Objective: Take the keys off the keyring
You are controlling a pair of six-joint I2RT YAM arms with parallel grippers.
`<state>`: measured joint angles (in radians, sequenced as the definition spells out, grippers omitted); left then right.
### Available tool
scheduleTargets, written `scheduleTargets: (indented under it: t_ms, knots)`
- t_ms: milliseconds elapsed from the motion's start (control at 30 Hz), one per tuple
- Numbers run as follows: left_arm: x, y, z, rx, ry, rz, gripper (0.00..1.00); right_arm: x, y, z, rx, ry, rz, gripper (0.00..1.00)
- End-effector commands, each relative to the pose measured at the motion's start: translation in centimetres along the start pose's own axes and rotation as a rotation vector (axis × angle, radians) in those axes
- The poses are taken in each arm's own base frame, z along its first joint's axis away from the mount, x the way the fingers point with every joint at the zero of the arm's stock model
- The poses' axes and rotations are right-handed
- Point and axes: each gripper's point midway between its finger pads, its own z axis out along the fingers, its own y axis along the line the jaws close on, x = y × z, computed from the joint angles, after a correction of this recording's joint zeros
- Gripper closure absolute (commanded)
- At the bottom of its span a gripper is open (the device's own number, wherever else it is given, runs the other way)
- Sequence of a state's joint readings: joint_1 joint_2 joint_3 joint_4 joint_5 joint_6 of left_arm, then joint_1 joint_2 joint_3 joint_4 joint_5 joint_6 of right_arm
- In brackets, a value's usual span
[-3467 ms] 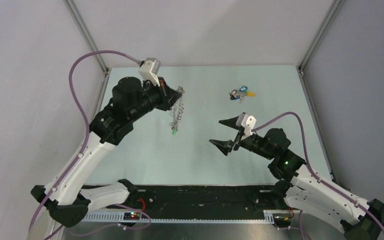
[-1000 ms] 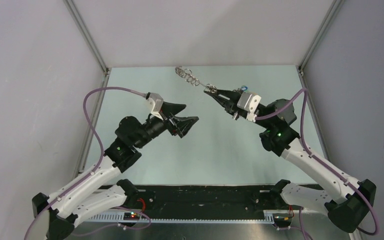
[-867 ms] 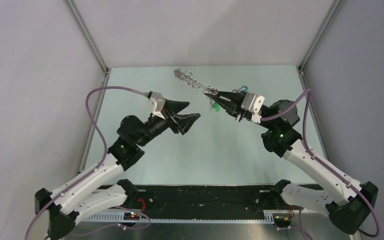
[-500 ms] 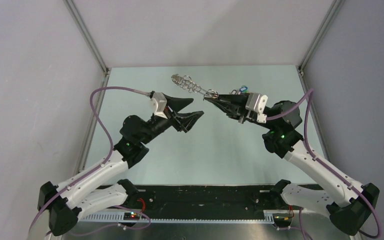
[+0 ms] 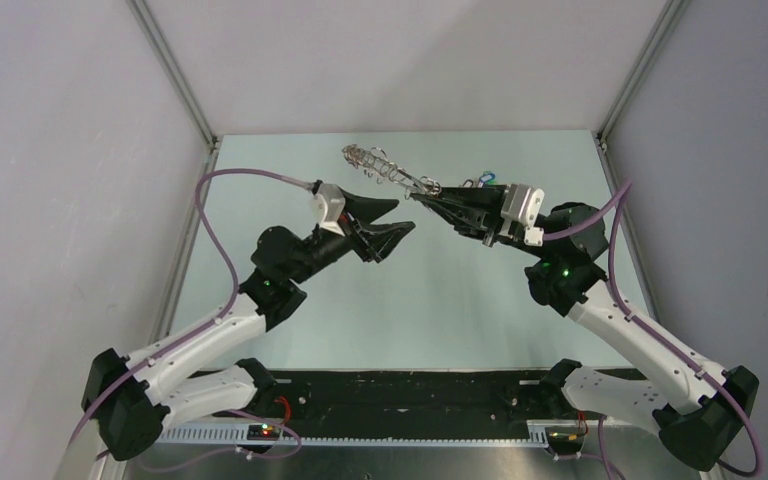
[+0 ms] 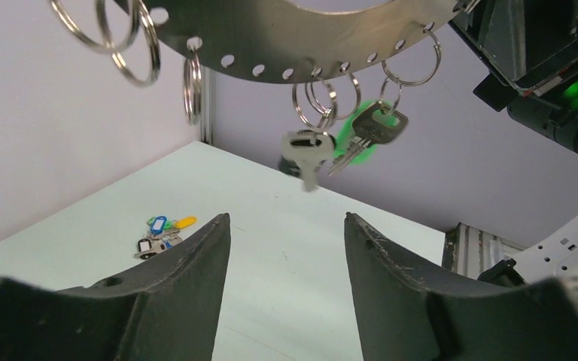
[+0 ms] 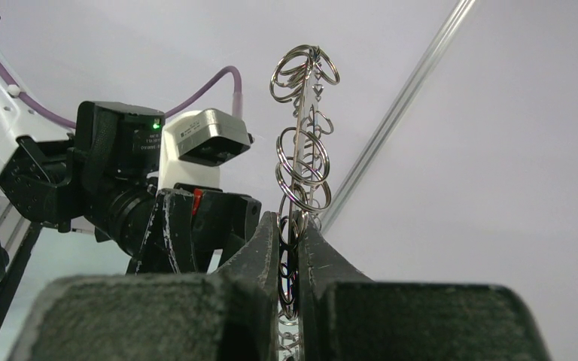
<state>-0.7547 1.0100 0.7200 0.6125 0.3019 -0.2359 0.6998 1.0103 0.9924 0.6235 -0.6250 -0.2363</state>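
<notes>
The right jaws are pressed together on the rim of the keyring (image 7: 302, 154), which stands on edge between the fingers (image 7: 262, 244) and rises toward the top of the right wrist view, its small wire loops (image 7: 303, 71) fanning off either side. In the top view the keyring (image 5: 385, 167) sticks out up and left from the right jaws, in mid-air above the far part of the bench (image 5: 440, 310).

The left jaws are spread with nothing between them. In the left wrist view the two dark fingers (image 6: 188, 271) fill the bottom of the frame. The keyring (image 6: 301, 45) arcs across the top as a flat silvery band pierced with holes, a loop in some of them. From loops right of centre hang the keys (image 6: 350, 147), above the gap and touching neither finger. The green key (image 6: 367, 128) is on the right and the pale key (image 6: 306, 150) is just left of it and a little lower.

In the top view the left jaws sit just below and left of the right jaws, tips near each other but apart. The left arm (image 5: 280, 270) reaches in from lower left and the right arm (image 5: 560, 270) from lower right. A bunch (image 6: 162, 228) of blue and yellow tags lies on the bench at centre left of the left wrist view.
</notes>
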Motion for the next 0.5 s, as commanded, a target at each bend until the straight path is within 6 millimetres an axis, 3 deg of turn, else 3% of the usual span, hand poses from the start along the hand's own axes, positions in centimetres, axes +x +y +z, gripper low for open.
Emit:
scheduleTargets:
  t_ms: [0, 233, 467]
  knots:
    - [-2.8, -1.0, 0.9, 0.042, -0.077, 0.01, 0.39, -4.8, -1.4, 0.6, 0.025, -0.131, -0.066, 1.0]
    - [-3.5, -1.6, 1.3, 0.071, -0.092, 0.004, 0.39, -4.9, -1.5, 0.7, 0.031, -0.138, -0.063, 1.0]
    - [-4.0, -2.1, 1.8, 0.098, -0.102, 0.0, 0.45, -4.8, -1.4, 0.8, 0.026, -0.143, -0.055, 1.0]
